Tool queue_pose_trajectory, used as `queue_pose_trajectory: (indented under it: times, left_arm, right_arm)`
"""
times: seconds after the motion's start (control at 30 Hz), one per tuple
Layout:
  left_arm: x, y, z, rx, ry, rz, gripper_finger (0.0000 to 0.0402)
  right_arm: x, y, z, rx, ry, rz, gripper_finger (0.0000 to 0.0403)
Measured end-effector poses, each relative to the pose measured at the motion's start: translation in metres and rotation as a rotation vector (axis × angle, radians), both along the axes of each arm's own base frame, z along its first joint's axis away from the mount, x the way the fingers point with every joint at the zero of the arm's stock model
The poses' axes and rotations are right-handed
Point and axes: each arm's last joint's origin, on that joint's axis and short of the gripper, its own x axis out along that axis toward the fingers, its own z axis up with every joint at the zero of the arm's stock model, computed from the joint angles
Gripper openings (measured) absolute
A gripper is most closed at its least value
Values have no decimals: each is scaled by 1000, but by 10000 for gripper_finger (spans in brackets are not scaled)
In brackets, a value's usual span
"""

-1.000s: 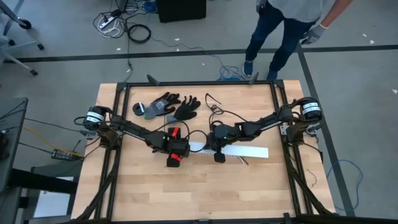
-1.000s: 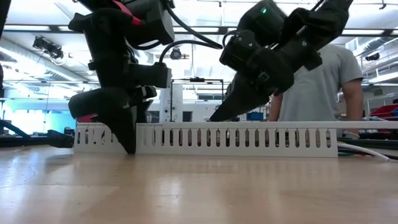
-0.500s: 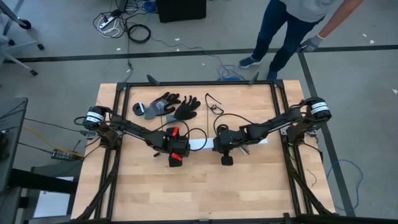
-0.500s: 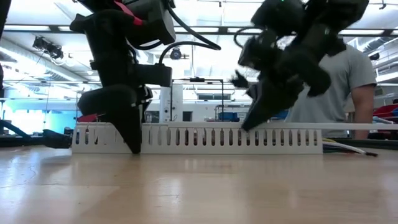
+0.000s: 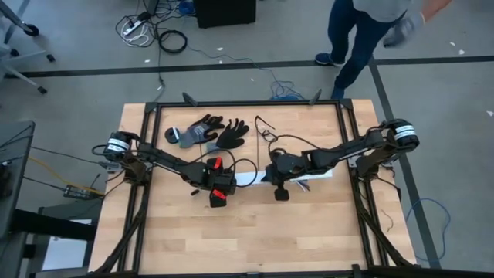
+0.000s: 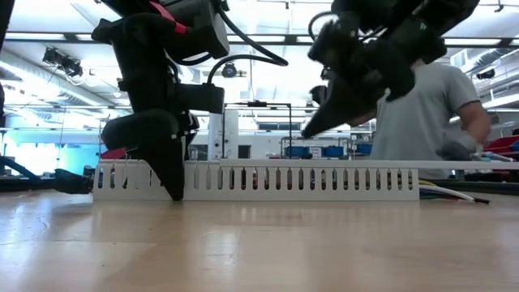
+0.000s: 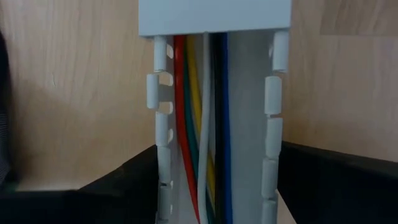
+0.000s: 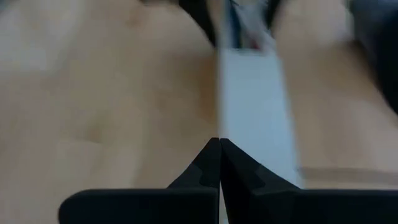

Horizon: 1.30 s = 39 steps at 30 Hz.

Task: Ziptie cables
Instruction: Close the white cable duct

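A white slotted duct (image 6: 259,180) lies lengthwise on the wooden table, its flat white lid (image 7: 214,15) covering the part farther along. The cables (image 7: 199,124), red, yellow, green, white and blue, run inside it, and their ends (image 6: 454,193) stick out at its right end. My left gripper (image 7: 217,155) points steeply down over the duct's left end (image 6: 166,174) and is shut on it. My right gripper (image 6: 308,131) is shut on nothing and hangs above the duct's middle (image 5: 279,191), clear of it. My left gripper straddles the duct near its left end, one finger (image 7: 124,186) against each slotted side wall (image 7: 160,146). The fingers come from above, slanting down, and lie across the duct. The duct rests flat on the table with its open top up.
Black gloves (image 5: 208,133) and a thin black cord (image 5: 265,127) lie toward the far edge. A person (image 5: 370,31) stands beyond the far right corner and also shows behind the duct (image 6: 422,113). Bare wood fills the near half of the table (image 5: 247,239).
My right gripper, shut throughout, has slid toward the table's right along the duct's top and then risen clear of it. The duct's right end has shifted a little while its left end stayed in my left gripper. The person has stepped to the right.
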Motion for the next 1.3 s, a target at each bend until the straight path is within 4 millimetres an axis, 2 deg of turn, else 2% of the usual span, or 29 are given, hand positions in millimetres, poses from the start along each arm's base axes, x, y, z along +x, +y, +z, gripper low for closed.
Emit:
queue_pose_trajectory:
  times: [0.13, 0.3, 0.5, 0.67, 1.0, 1.3]
  left_arm:
    - [0, 0, 0, 0, 1, -1, 251]
    - [-1, 0, 0, -3, 7, -4, 251]
    - [-2, 0, -1, -8, 21, -7, 251]
    - [-2, 0, -1, -12, 20, -9, 251]
    - [-1, 0, -1, 60, -5, 14, 254]
    - [6, 2, 1, 110, -69, -10, 297]
  right_arm:
    - [-6, -12, -8, -44, 105, -73, 0]
    - [-3, -16, -23, -29, 133, -91, 0]
    - [15, -17, -48, -2, 101, -59, 0]
    - [29, -22, -60, 38, 38, -16, 0]
    - [33, -24, -63, 67, 1, 9, 0]
    - [32, -19, -63, 73, 7, 18, 0]
